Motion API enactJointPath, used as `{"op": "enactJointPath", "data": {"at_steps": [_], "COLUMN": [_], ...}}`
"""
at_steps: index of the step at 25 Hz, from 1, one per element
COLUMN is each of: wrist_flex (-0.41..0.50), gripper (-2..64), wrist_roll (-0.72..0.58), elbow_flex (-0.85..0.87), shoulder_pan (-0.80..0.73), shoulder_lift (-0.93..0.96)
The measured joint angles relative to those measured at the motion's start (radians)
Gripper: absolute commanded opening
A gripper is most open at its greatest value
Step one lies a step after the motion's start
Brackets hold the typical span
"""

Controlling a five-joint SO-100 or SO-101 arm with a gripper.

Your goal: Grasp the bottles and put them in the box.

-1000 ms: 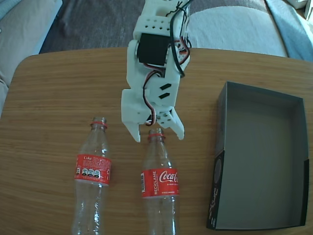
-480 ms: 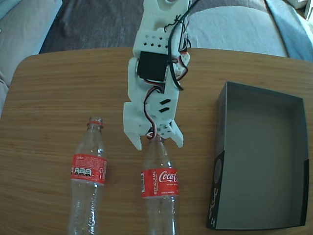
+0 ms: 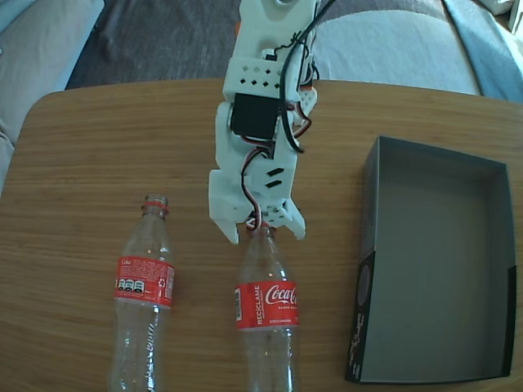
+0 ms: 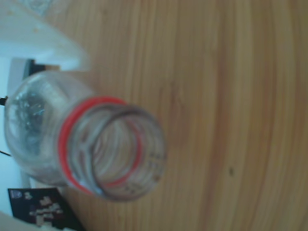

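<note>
On a tabletop (image 3: 98, 147) of warm, straight-grained wood with rounded corners, two clear plastic bottles lie on their sides without caps. The left bottle (image 3: 140, 304) in the fixed view has a ribbed, faintly crinkled body, a red label with small print and a red ring under its open mouth; it lies alone, well apart from the arm. The right bottle (image 3: 266, 314) carries a red label with white Coca-Cola script and a vertical "RECICLAME" strip.

The gripper (image 3: 262, 235), made of matte white printed plastic with perforated plates, a black servo block and loose black and red wires, hangs over the right bottle's neck. Its two pointed fingers are parted wide, one on each side of the neck, and the bottle's mouth is hidden between them. Whether the fingers actually press on the plastic is hard to tell from this angle; they seem to sit just beside it rather than clamped.

The wrist view looks at an angle into that bottle's round open mouth (image 4: 113, 149), blurred by closeness, with threaded rim and red ring clear enough, and wood grain running past it.

The box (image 3: 369, 245) lies to the right in the fixed view, apart from both bottles: a shallow rectangular cardboard tray, black outside with faint print on its near left wall, smooth grey inside, holding nothing. Beyond the tabletop, grey and dark fabric surfaces (image 3: 147, 37) show.
</note>
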Motion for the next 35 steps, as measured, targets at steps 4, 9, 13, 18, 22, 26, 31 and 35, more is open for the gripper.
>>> {"op": "enactJointPath", "data": {"at_steps": [4,9,13,18,22,26,31,35], "wrist_flex": [-0.009,-0.071,-0.084,-0.089,-0.106,-0.106,-0.106,-0.106], "gripper": [44.7,44.7,44.7,44.7,44.7,44.7,35.7,25.0], "wrist_roll": [0.000,0.000,0.000,0.000,0.000,0.000,0.000,0.000], "elbow_flex": [0.000,0.034,0.041,0.041,0.017,-0.002,-0.002,-0.005], "shoulder_pan": [0.000,0.000,0.002,0.002,0.002,0.002,0.002,0.011], "shoulder_lift": [0.000,0.000,-0.002,-0.078,-0.143,-0.158,-0.158,-0.158]}}
